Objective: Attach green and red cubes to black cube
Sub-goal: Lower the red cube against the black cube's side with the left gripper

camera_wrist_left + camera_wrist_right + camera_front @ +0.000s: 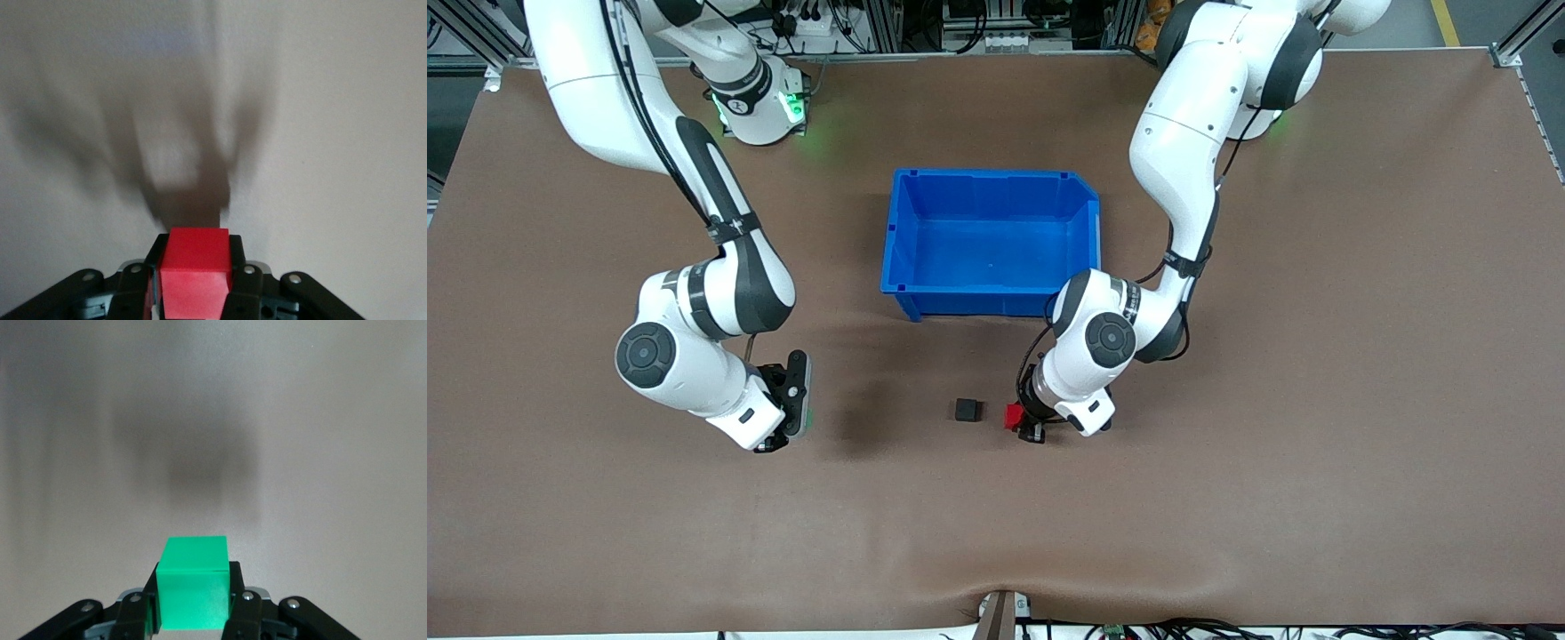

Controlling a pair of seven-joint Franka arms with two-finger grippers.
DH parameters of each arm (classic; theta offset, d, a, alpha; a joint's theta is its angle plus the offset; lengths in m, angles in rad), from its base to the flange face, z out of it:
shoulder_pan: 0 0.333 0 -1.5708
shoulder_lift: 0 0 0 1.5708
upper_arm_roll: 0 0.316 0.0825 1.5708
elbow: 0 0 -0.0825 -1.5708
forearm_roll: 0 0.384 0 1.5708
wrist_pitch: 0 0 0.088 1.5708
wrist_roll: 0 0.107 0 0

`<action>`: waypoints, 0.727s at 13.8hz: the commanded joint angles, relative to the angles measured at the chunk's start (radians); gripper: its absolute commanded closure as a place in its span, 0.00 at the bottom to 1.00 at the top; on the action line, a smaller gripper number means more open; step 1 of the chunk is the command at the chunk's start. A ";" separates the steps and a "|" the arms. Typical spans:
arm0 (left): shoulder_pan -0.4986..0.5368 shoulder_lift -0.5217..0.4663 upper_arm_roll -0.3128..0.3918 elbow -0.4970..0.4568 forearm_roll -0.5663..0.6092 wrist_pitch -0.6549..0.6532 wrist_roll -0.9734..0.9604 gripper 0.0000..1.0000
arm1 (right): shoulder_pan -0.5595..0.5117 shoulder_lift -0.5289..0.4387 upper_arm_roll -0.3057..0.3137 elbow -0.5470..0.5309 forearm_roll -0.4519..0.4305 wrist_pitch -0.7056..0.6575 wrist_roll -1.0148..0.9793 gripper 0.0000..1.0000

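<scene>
Brown matting covers the whole table [1316,400], smooth apart from a shallow crease along the edge nearest the front camera. Along the top of the front view runs a metal frame with cables and equipment, and the two arm bases stand there. A blue bin [901,229] sits near the middle of the table, open side up, with nothing visible inside it.

The black cube [967,409] lies on the matting, nearer the front camera than the bin, and nothing touches it.

The left arm bends down from its base past the bin's corner, its wrist low over the table. The left gripper [1024,424] is clenched on the red cube [1013,416], which hangs just beside the black cube, toward the left arm's end of the table, with a small gap between them. In the left wrist view the red cube [195,270] sits squarely between the two black fingers [239,267], above its own shadow on the matting.

The right arm folds down toward its end of the table. The right gripper [793,414] is well apart from the black cube. It grasps the green cube [195,581], seen in the right wrist view pinched between the fingers [148,597] over bare matting.
</scene>
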 commanded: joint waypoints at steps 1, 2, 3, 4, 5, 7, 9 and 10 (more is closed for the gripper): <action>-0.012 0.040 0.022 0.054 -0.010 -0.006 -0.033 1.00 | 0.013 0.010 -0.004 0.017 0.021 -0.009 -0.006 1.00; -0.018 0.044 0.022 0.056 -0.010 -0.004 -0.034 1.00 | 0.016 0.010 -0.004 0.017 0.021 -0.009 -0.006 1.00; -0.027 0.056 0.022 0.065 -0.010 -0.001 -0.034 1.00 | 0.017 0.010 -0.004 0.017 0.021 -0.009 -0.004 1.00; -0.029 0.060 0.022 0.077 -0.010 -0.001 -0.042 1.00 | 0.017 0.010 -0.004 0.017 0.021 -0.009 -0.001 1.00; -0.027 0.061 0.019 0.079 -0.010 -0.001 -0.049 1.00 | 0.017 0.010 -0.004 0.017 0.021 -0.009 -0.001 1.00; -0.029 0.061 0.019 0.090 -0.010 -0.001 -0.068 1.00 | 0.017 0.010 -0.004 0.017 0.021 -0.009 -0.001 1.00; -0.033 0.064 0.020 0.090 -0.010 0.000 -0.069 1.00 | 0.017 0.010 -0.004 0.017 0.021 -0.009 -0.001 1.00; -0.033 0.064 0.020 0.090 -0.010 0.006 -0.072 1.00 | 0.017 0.010 -0.004 0.017 0.021 -0.009 -0.001 1.00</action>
